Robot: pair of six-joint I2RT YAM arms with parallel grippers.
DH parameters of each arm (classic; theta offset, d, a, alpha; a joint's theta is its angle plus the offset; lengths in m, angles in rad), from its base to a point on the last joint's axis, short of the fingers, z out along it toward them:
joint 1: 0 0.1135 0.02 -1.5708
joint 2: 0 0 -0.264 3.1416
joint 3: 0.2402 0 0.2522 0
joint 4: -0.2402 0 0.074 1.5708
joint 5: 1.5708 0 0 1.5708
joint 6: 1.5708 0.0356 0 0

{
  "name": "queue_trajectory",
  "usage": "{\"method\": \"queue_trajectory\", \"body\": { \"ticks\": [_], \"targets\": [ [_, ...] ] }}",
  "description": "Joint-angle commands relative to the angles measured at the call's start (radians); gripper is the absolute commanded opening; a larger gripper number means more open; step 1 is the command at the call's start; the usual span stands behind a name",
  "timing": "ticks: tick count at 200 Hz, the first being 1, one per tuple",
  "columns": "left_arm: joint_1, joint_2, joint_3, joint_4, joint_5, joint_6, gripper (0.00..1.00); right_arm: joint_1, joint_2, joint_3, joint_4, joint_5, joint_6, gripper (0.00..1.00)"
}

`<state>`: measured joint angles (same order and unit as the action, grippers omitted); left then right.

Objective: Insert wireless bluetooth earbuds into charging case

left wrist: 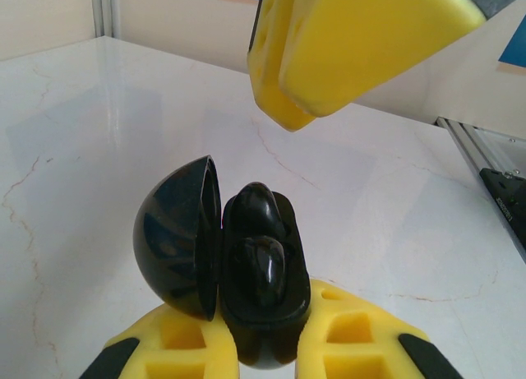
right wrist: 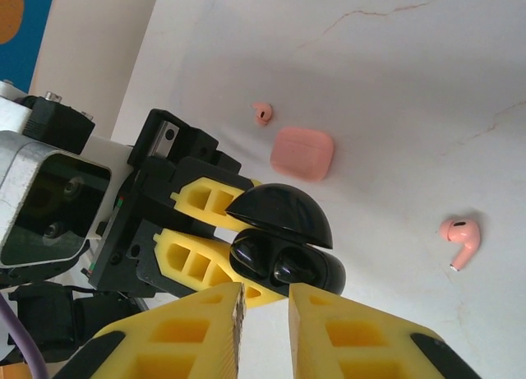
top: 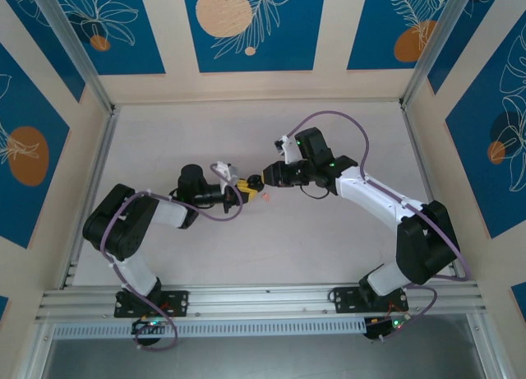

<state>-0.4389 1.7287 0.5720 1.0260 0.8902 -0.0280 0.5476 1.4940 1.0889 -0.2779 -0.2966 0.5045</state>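
Observation:
My left gripper point(left wrist: 263, 334) is shut on the black charging case point(left wrist: 283, 301) and holds it above the table. The domed lid point(left wrist: 174, 239) stands open. Two glossy black earbuds point(left wrist: 265, 268) sit in the case's wells, one behind the other. From the right wrist, the case point(right wrist: 325, 274) and its lid point(right wrist: 283, 214) sit between the left gripper's yellow fingers point(right wrist: 201, 200). My right gripper point(right wrist: 265, 303) is just to the right of the case and a little above it, jaws slightly apart with nothing between them. In the top view both grippers, left point(top: 238, 190) and right point(top: 261, 182), meet at mid-table.
A pale pink box point(right wrist: 302, 154) lies shut on the white table. One pink earbud point(right wrist: 262, 113) lies beyond it and another point(right wrist: 460, 238) to its right. The right gripper's yellow finger point(left wrist: 362, 34) hangs over the case in the left wrist view.

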Motion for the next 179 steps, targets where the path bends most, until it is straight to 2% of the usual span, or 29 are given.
{"method": "queue_trajectory", "body": {
  "ticks": [1,179],
  "targets": [
    [0.002,-0.014,-0.011,0.049,0.033,-0.013,0.07,0.008,0.018,0.029,-0.012,-0.027,-0.017,0.22],
    [0.002,-0.018,-0.009,0.049,0.036,-0.015,0.07,0.017,0.069,0.028,-0.013,-0.028,-0.012,0.18]
  ]
}}
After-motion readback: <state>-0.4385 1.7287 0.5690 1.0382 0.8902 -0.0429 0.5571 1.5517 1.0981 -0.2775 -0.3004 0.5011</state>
